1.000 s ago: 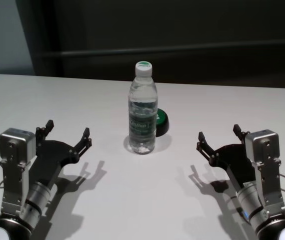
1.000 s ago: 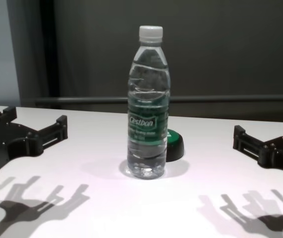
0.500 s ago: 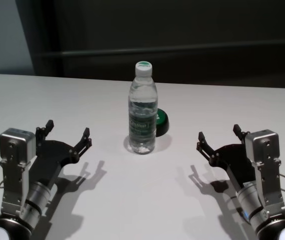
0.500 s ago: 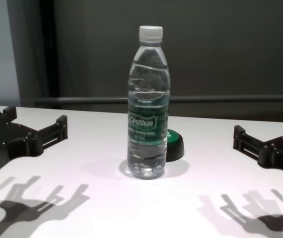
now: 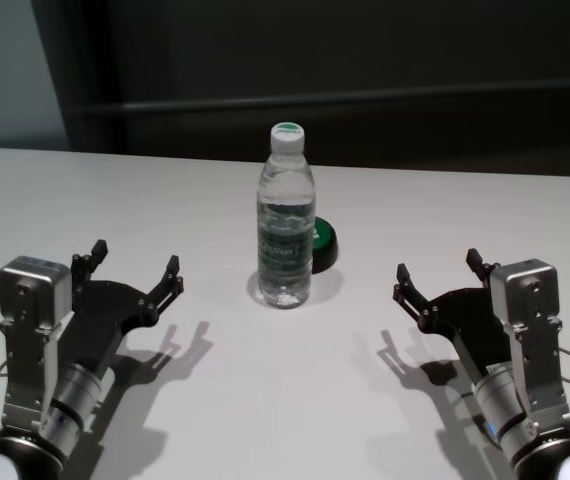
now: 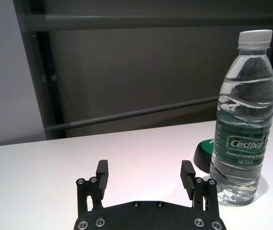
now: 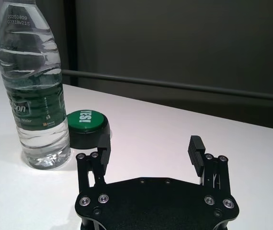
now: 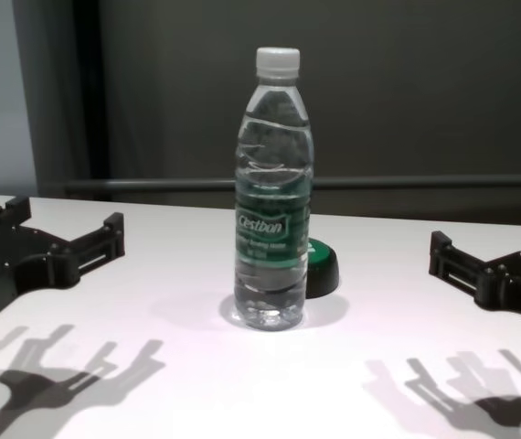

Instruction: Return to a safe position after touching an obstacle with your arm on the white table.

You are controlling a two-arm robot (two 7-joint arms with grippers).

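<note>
The obstacle, a tall clear water bottle (image 5: 286, 220) with a white cap and dark green "Cestbon" label, stands upright mid-table; it also shows in the chest view (image 8: 274, 192), left wrist view (image 6: 243, 120) and right wrist view (image 7: 33, 91). The white table (image 5: 285, 400) spreads wide around it. My left gripper (image 5: 133, 267) is open and empty, low over the table, well left of the bottle; it shows in the left wrist view (image 6: 144, 175) too. My right gripper (image 5: 437, 270) is open and empty, well right of the bottle, also in the right wrist view (image 7: 151, 143).
A low black disc with a green top (image 5: 321, 243) sits just behind and right of the bottle, also in the right wrist view (image 7: 87, 127). A dark wall with a horizontal rail (image 5: 365, 98) runs behind the table's far edge.
</note>
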